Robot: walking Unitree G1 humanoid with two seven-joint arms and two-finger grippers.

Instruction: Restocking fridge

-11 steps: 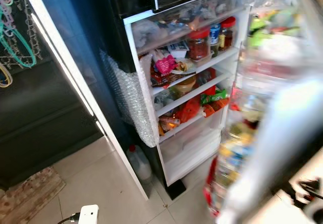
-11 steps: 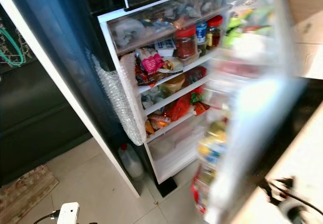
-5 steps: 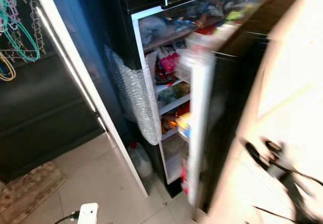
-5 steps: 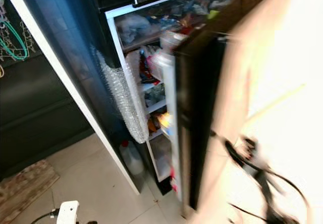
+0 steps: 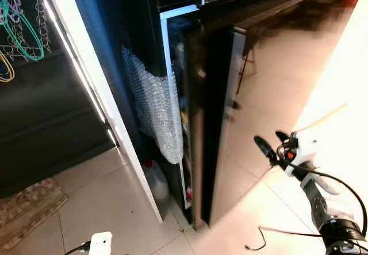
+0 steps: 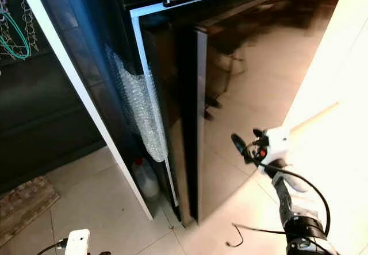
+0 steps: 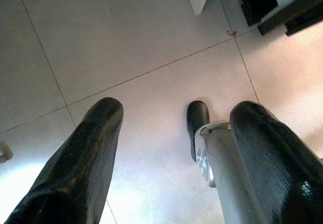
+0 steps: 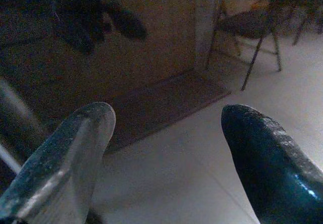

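Right gripper, fingers apart, reaches toward the nearly closed fridge door; left gripper, fingers apart, hangs over floor.

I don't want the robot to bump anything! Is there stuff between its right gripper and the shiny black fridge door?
No. In the left eye view, the open right gripper hangs just off the fridge door, with only air between them.

This is a home kitchen corner. A tall black fridge stands on pale floor tiles, beside a woven mat and a plastic jug.
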